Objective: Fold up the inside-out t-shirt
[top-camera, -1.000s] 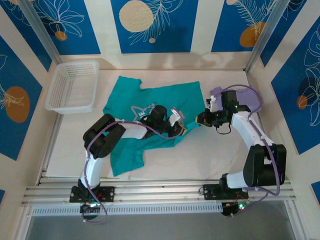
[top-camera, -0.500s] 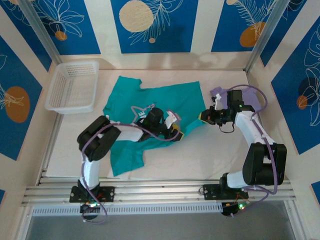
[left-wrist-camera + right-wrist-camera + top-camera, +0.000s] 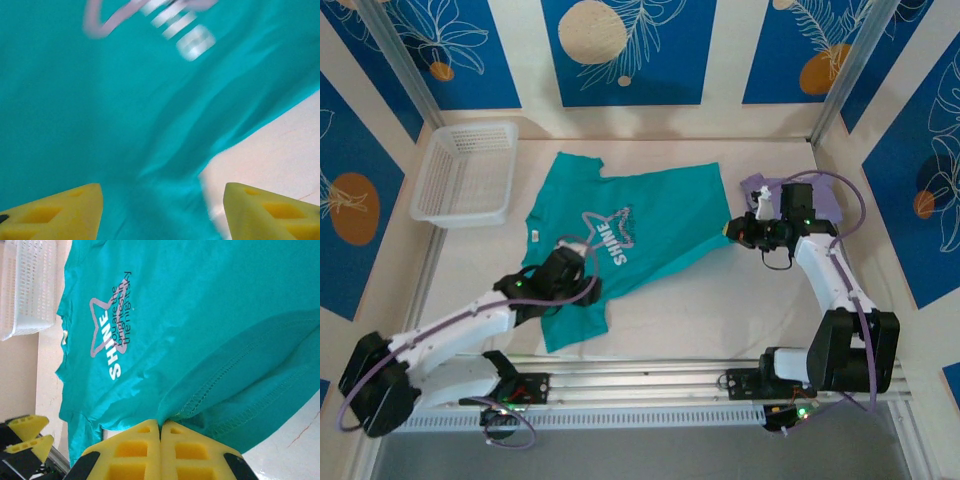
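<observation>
Basically unstarted: the teal t-shirt [image 3: 650, 215] lies spread print-up across the bench [image 3: 720, 300], rumpled near its front hem, with no fold made yet. The right tool [image 3: 160, 432] is pinched shut on the shirt's right edge. The left tool [image 3: 162, 212] hangs with jaws apart over the near hem, gripping nothing. All folds look left to do.

Blue wall panels [image 3: 670, 60], white leaf outlines, cream and orange discs; pale tabletop [image 3: 720, 310]; aluminium rail [image 3: 640, 380] at near edge.
</observation>
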{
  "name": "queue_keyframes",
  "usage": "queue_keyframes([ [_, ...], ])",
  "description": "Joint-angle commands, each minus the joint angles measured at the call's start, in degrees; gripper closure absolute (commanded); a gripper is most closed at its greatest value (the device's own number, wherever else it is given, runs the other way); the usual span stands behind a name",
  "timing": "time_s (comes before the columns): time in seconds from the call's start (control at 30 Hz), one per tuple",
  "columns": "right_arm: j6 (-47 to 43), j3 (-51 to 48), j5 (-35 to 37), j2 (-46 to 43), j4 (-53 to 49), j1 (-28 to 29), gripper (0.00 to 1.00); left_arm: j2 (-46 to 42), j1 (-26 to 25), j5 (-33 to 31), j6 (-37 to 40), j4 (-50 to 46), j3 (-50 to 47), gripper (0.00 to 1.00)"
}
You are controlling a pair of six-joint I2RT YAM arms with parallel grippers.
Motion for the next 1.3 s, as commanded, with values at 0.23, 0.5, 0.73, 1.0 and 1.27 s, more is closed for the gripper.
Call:
queue_keyframes([
  [0.23, 1.1, -1.5, -2.4, -2.5, 2.0, 1.0, 1.00, -2.6, -1.0, 0.4, -19.6, -22.7, -6.0, 0.32],
  [0.5, 1.0, -1.7, -2.2, -2.5, 2.4, 1.2, 1.00, -0.7, -1.0, 6.4, -20.5, -18.8, -9.5, 0.44],
  [0.73, 0.8, -1.7, -0.7, -2.8, 1.8, 1.6, 1.00, 1.2, -1.1, 7.6, -20.3, -13.2, -11.7, 0.75],
  [1.0, 1.1, -2.0, 2.4, -4.3, 1.8, 1.6, 1.00, -3.0, -0.9, 2.4, -19.0, -11.6, -10.8, 1.00],
  [1.27, 6.5, -1.6, 6.5, -7.7, 9.8, 1.6, 1.00, -11.7, 0.3, -12.4, -2.7, -7.7, 4.8, 1.00],
])
